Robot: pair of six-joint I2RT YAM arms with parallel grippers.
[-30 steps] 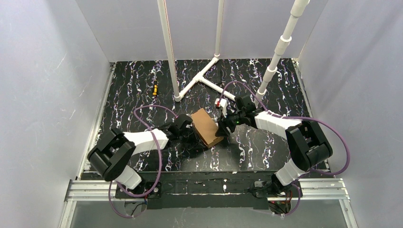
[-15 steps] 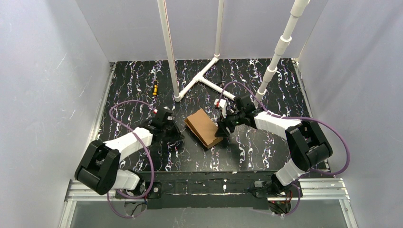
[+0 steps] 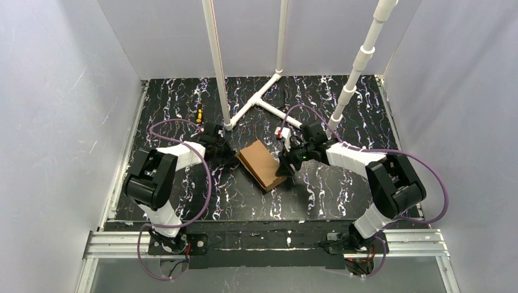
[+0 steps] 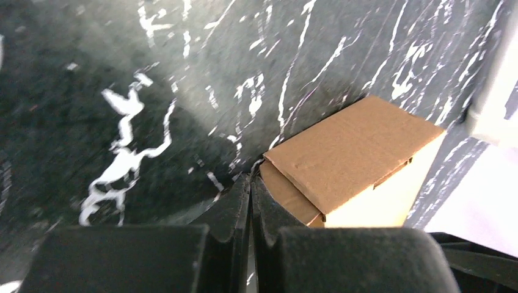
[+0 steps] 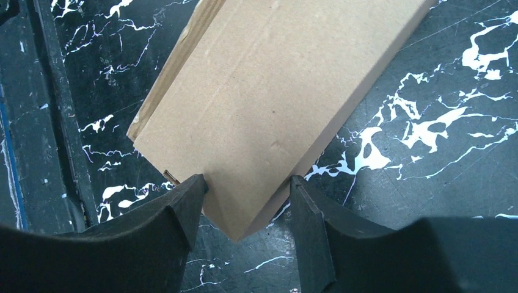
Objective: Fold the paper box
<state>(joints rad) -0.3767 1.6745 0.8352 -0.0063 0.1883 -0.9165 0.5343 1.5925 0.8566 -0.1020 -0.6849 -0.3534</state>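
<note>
While part open, paper box (image 5: 275,91) within the right pincer (image 5: 244,186).

No text, label, brand, number or sign can be read on the paper box (image 3: 261,163) or elsewhere.

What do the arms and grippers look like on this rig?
The left arm and right arm match: white links, bulky black joints, a purple cable looping along each. The left gripper and right gripper are black with two blunt fingers.

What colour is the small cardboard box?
Plain brown; the cardboard box shows best in the right wrist view.
</note>
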